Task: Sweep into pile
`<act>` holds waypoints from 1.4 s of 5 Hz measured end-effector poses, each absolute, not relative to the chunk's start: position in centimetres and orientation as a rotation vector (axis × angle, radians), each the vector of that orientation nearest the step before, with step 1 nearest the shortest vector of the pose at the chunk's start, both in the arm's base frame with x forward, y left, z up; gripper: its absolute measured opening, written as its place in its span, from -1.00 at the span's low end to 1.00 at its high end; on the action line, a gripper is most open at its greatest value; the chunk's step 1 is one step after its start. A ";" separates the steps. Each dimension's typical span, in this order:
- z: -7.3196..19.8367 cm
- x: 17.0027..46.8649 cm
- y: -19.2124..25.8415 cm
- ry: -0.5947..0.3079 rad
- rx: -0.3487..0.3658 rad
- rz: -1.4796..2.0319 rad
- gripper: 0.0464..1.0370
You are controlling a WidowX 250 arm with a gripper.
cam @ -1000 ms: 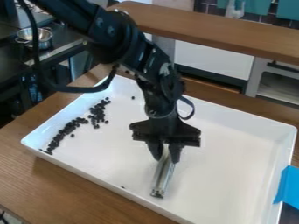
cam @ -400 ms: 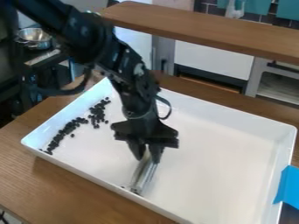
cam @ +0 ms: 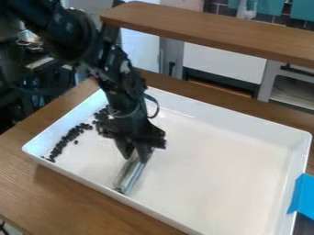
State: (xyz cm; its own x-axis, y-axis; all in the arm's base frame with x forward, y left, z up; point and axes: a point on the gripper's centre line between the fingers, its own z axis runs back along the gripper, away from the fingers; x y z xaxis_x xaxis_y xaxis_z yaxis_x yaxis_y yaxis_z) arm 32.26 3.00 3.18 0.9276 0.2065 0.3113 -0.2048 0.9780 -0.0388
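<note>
A brown wooden desk [cam: 80, 206] carries a white, rectangular, raised-rim tray [cam: 227, 179]. Just inside its near wall is the lower end of a silvery, elongated metal tool [cam: 129, 176], its upper end clamped in the black two-fingered pincer [cam: 136, 155]. Small, black, roundish pieces [cam: 69, 137] curve along the tray's left side, reaching behind the arm.

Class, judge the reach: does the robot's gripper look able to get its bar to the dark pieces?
Probably yes: the gripper holds the metal bar inside the same tray, and only bare tray floor seems to lie between it and the curved line of dark pieces.
</note>
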 end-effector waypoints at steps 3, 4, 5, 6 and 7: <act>3.9 31.9 9.6 -0.328 0.129 0.185 -0.41; 4.3 32.3 11.4 -0.336 0.191 0.171 -0.41; 4.1 32.9 13.1 -0.326 0.240 0.174 -0.41; 4.2 33.0 13.7 -0.324 0.271 0.180 -0.41; 4.2 32.8 13.6 -0.304 0.259 0.206 -0.41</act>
State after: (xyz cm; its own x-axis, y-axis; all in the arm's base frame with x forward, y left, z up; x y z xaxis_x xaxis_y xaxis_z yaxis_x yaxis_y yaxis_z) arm 32.82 13.55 4.19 0.9337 0.1608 0.3198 -0.2380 0.9462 0.2192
